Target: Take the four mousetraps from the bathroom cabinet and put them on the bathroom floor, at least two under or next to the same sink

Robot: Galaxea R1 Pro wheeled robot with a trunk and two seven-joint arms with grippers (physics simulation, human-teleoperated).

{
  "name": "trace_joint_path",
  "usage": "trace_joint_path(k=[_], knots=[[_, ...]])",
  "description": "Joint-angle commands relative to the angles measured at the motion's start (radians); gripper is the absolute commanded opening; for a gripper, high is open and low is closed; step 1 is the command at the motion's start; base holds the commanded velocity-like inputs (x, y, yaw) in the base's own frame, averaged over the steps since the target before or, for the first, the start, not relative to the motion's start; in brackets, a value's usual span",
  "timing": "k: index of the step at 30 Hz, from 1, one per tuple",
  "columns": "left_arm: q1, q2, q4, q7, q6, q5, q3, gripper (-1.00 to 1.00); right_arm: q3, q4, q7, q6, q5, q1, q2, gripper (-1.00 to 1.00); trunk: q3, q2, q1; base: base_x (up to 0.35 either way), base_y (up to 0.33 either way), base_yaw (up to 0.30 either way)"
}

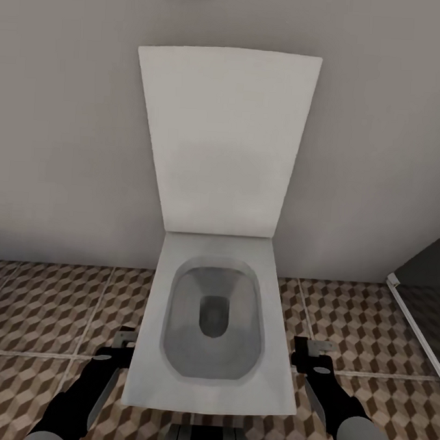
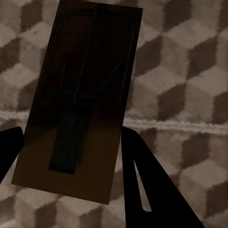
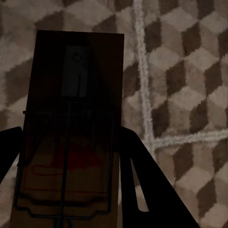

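Each gripper is closed on a mousetrap above the bathroom floor (image 1: 39, 306): the left gripper (image 2: 71, 190) pinches one mousetrap (image 2: 80, 99), the right gripper (image 3: 71, 190) another (image 3: 71, 128). They look light, stiff and thin, best held across the board's long edges, clear of the wire bar. The toilet (image 1: 213, 324) fills the head view, where the traps are too small to make out

One mousetrap (image 2: 78, 99), a flat brown wooden slab with a dark metal bar and spring, is seen in the left wrist view, held between two dark fingers above the bathroom floor (image 2: 190, 76). A second mousetrap (image 3: 71, 128), with a wire frame and red print, is held likewise in the right wrist view. The floor is tiled with a brown, beige and white cube pattern and pale grout lines.
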Motion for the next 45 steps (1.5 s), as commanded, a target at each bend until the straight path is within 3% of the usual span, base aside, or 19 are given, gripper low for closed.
trace_joint_path(k=[1, 17, 22, 32, 45], knots=[[0.0, 0.0, -0.001, 0.004, 0.006, -0.003, -0.001, -1.0, -0.003, -0.002, 0.0, 0.006, 0.007, 0.0, 0.0, -1.0, -0.001, 0.0, 0.0, 0.0, 0.0, 0.0], [0.0, 0.004, -0.005, 0.003, -0.052, -0.001, 0.0, -1.0, -0.004, -0.001, 0.0, -0.001, 0.007, 0.0, 0.001, -1.0, -0.001, 0.0, 0.0, 0.0, 0.0, 0.0], [0.0, 0.004, -0.001, 0.006, -0.071, -0.001, 0.0, -1.0, -0.005, 0.007, -0.005, -0.042, 0.006, 0.0, 0.001, -1.0, -0.001, 0.0, 0.0, 0.0, 0.0, 0.0], [0.0, 0.004, 0.021, 0.071, -0.203, 0.003, 0.011, -1.0, -0.009, 0.015, -0.009, -0.119, 0.003, 0.0, 0.001, -1.0, -0.001, 0.0, 0.0, 0.0, 0.0, 0.0], [-0.001, 0.011, 0.042, 0.081, -0.221, 0.005, 0.015, -1.0, -0.009, 0.044, -0.011, -0.161, 0.001, 0.0, -0.011, -1.0, -0.001, 0.0, 0.0, 0.0, 0.0, 0.0]])
